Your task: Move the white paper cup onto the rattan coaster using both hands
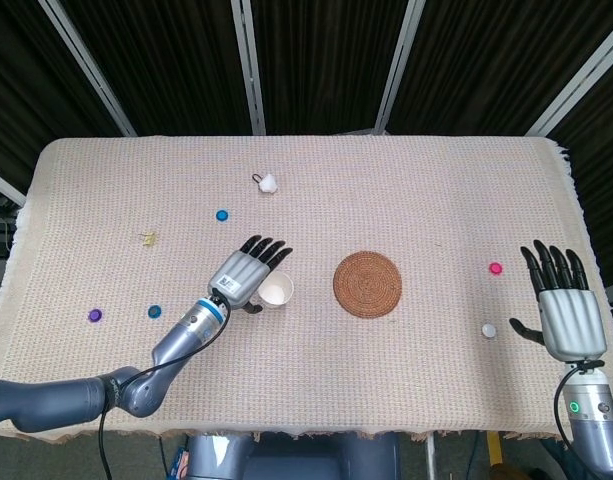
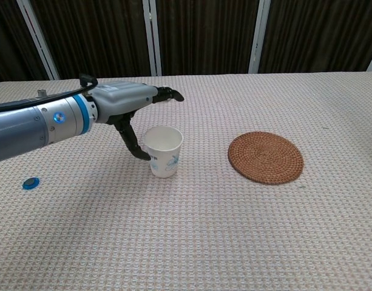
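Observation:
The white paper cup (image 1: 276, 291) (image 2: 164, 150) stands upright on the tablecloth, a short way left of the round rattan coaster (image 1: 367, 284) (image 2: 266, 157). My left hand (image 1: 247, 273) (image 2: 132, 106) is just left of the cup with its fingers spread out above the rim; the thumb reaches down beside the cup wall and nothing is held. My right hand (image 1: 563, 310) hovers open near the table's right edge, fingers straight, seen only in the head view.
A white ball with a loop (image 1: 269, 182) lies at the back. Blue discs (image 1: 222, 215) (image 1: 154, 311), a purple disc (image 1: 94, 315), a pink disc (image 1: 495, 268), a white disc (image 1: 489, 329) and a small yellow clip (image 1: 146, 238) are scattered about.

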Motion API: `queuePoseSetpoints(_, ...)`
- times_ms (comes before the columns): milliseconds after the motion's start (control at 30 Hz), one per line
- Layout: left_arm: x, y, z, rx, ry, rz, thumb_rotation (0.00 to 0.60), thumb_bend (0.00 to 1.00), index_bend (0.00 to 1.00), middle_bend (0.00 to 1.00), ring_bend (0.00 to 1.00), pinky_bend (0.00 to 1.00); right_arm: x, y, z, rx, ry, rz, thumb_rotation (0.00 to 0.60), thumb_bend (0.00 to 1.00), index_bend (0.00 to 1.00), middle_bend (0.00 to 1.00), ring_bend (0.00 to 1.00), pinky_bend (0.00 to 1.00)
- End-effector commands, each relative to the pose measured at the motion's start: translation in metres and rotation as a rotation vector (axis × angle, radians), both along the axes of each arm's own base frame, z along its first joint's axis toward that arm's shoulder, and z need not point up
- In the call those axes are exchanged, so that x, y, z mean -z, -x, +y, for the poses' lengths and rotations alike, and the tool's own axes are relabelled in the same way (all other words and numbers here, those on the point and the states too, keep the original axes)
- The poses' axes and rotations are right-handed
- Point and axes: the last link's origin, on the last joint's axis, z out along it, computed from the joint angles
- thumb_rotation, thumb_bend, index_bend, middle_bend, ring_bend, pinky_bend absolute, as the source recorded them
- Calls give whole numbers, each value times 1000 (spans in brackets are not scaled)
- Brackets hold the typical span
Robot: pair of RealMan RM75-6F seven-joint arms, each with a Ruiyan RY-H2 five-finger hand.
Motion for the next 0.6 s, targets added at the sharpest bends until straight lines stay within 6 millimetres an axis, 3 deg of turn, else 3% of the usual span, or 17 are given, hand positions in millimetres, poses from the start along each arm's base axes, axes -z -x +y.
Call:
queuePoseSetpoints(33, -35, 7, -5, -18, -79, -35, 600, 0, 0, 0, 0, 0, 0, -1, 1, -5, -3, -6, 600, 0, 0, 0, 0, 0)
queuePoseSetpoints(133, -78, 33, -10, -56, -226, -45, 600, 0, 0, 0, 0, 0, -1, -3, 3, -16, -7, -14, 600, 0, 0, 0, 0, 0)
queuePoseSetpoints(267, -115, 68, -22, -136, -348, -41, 600, 0, 0, 0, 0, 0, 0, -5, 4, -22, -20, -18, 600, 0, 0, 0, 0, 0)
queuePoseSetpoints(367, -147, 104, -43, -225, -459, -18, 600, 0, 0, 0, 0, 0, 4, -7, 5, -31, -39, -20, 600, 0, 0, 0, 0, 0)
queuePoseSetpoints(600, -174, 149, -90, -351, -549, -25, 600, 0, 0, 0, 0, 0, 18, -10, 3, -39, -109, -1, 600, 0, 0, 0, 0, 0)
